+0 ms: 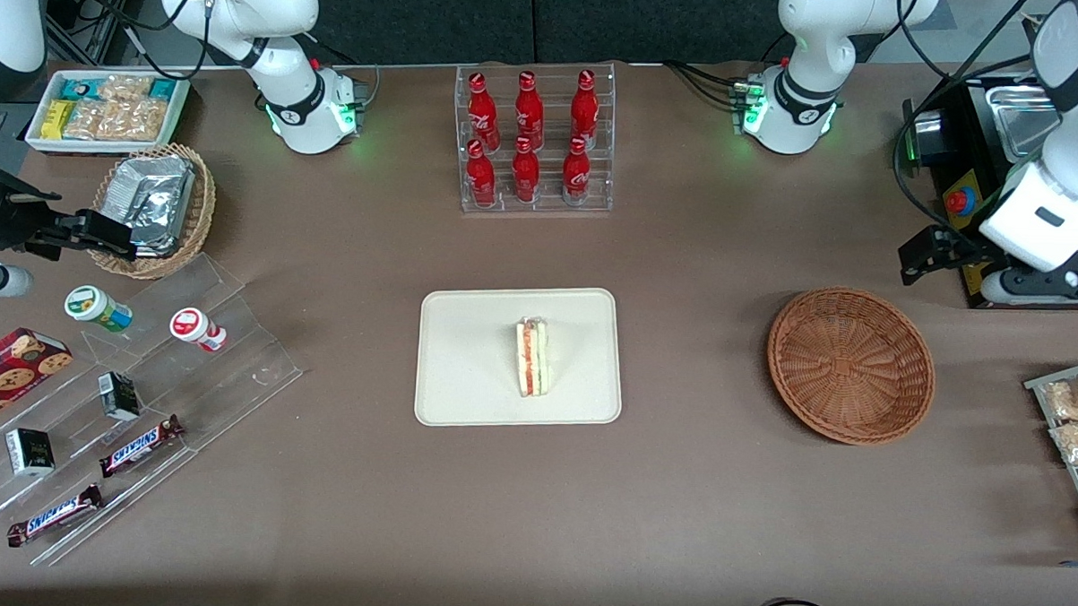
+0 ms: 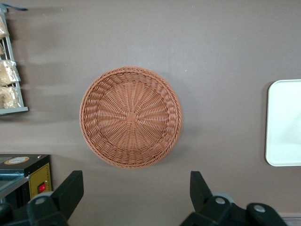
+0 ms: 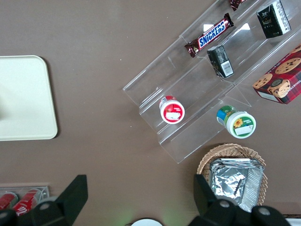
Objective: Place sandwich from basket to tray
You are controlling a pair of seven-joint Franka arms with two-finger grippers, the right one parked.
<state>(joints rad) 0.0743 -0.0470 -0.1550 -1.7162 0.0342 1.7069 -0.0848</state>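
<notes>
Front view: sandwich (image 1: 533, 357) lies on the tray (image 1: 465, 372) at mid-desk, well apart from the gripper (image 2: 136, 193). Gripper hovers above the desk (image 1: 676, 487) beside the basket (image 2: 130, 117), fingers (image 2: 70, 188) spread apart, holding nothing.

the working left arm (image 1: 1069, 133) is built of glossy white rounded shells with dark grey joint bands, its round white base (image 1: 793, 101) ringed in black, lit green at the side and fed by black cables. its black two-finger gripper (image 2: 134, 197) has matte wedge-shaped fingers (image 2: 70, 190), set wide apart, on knuckles with round silver screw heads.
</notes>
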